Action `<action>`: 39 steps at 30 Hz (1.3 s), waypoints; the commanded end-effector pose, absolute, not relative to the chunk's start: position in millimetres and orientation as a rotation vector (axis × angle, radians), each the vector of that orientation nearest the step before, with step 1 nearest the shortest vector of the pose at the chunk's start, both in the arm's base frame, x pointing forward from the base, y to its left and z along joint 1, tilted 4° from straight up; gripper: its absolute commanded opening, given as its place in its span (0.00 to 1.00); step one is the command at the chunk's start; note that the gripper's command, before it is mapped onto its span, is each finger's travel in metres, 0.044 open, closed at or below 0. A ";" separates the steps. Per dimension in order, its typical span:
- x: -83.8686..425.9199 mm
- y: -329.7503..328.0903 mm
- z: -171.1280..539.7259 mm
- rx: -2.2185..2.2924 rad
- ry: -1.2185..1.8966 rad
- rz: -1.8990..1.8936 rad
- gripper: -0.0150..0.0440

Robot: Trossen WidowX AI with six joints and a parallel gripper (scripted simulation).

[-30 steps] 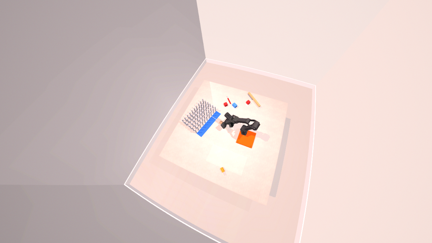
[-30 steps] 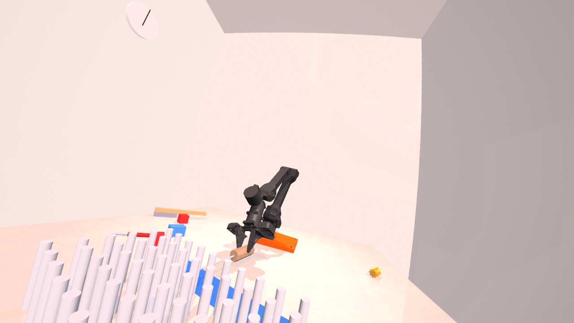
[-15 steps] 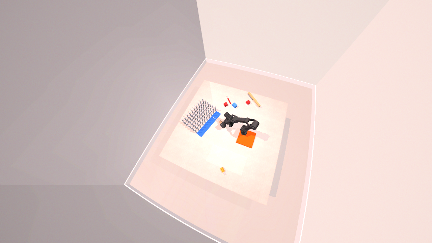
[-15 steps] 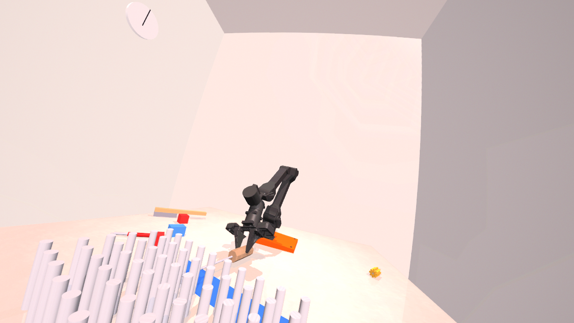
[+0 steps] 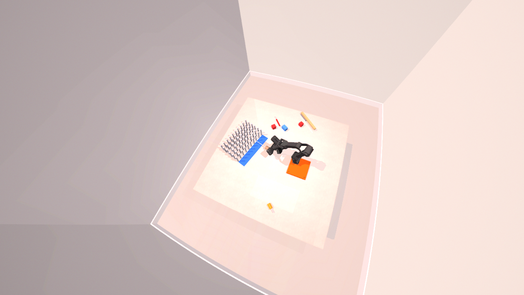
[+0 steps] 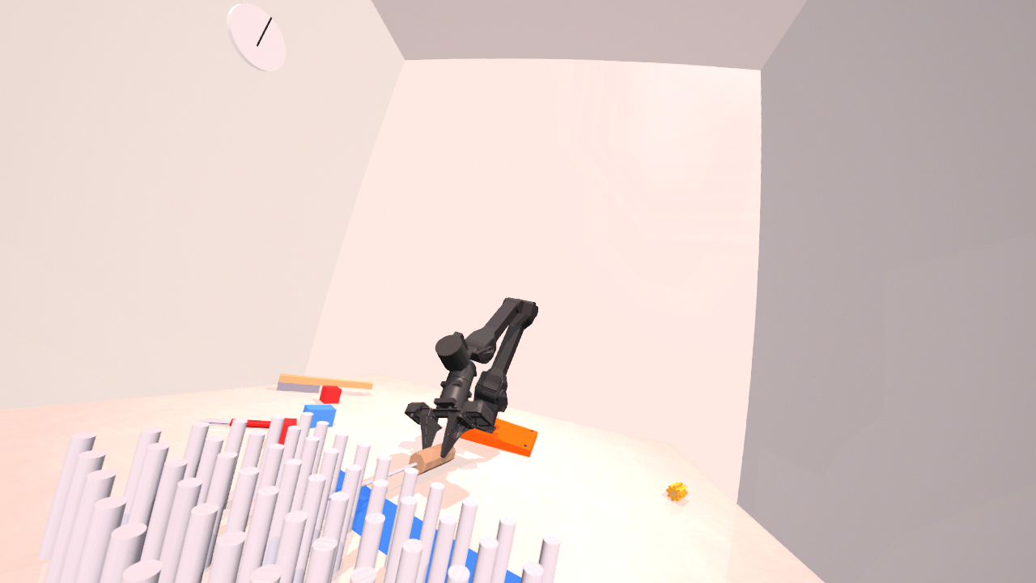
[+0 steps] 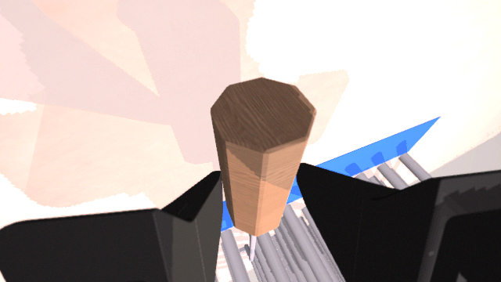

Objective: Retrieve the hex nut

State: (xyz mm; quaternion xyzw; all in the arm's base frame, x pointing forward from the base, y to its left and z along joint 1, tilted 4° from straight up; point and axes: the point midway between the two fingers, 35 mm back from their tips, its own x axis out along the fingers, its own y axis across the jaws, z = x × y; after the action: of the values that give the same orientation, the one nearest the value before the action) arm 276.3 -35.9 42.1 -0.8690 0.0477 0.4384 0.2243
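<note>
Wooden octagonal tool handle, slim pale shaft

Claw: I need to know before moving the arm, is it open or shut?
Shut on the wooden handle; the claw's fingers flank it on both sides.
</note>
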 end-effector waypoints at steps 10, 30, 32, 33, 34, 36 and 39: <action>285.5 -39.1 43.7 -2.405 0.134 1.204 0.25; 295.8 -42.3 43.9 -2.406 0.134 1.203 0.25; 296.8 -42.6 44.0 -2.407 0.134 1.203 0.25; 297.4 -42.7 44.0 -2.407 0.134 1.203 0.25; 297.9 -42.9 44.0 -2.407 0.134 1.203 0.25; 299.0 -43.2 44.0 -2.407 0.134 1.203 0.25; 300.5 -43.7 44.0 -2.407 0.134 1.203 0.25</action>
State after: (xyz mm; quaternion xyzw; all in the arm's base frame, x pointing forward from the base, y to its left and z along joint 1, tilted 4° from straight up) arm 296.0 -41.8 42.8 -0.8694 0.0480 0.4376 0.2243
